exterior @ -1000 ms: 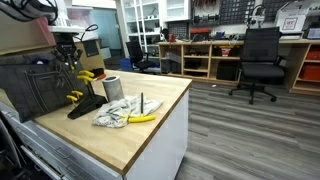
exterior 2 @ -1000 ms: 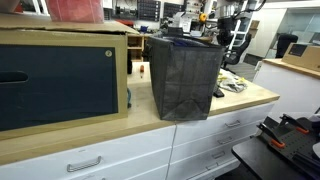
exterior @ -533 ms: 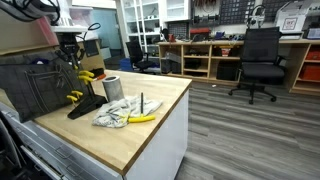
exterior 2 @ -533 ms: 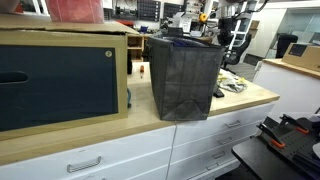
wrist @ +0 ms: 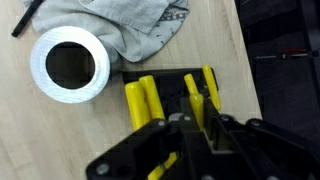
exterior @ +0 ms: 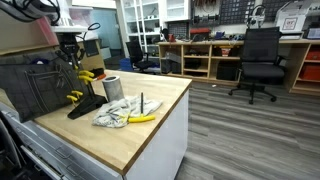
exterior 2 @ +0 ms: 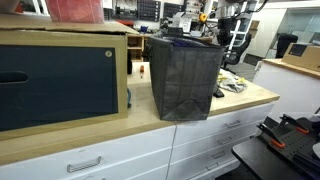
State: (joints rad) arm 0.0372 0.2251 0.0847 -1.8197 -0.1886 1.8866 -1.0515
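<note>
In the wrist view my gripper hangs over a black holder that carries several yellow-handled tools. The jaws stand close together around one yellow handle at the holder's right side. A silver cup stands to the left, and a crumpled grey cloth lies beyond it. In an exterior view the gripper sits just above the holder, next to the cup and the cloth. In an exterior view the arm shows behind a black bin.
A black mesh bin stands beside the holder and blocks much of an exterior view. A yellow-handled tool with a black rod rests on the cloth. A cardboard box stands on the counter. The counter edge is near.
</note>
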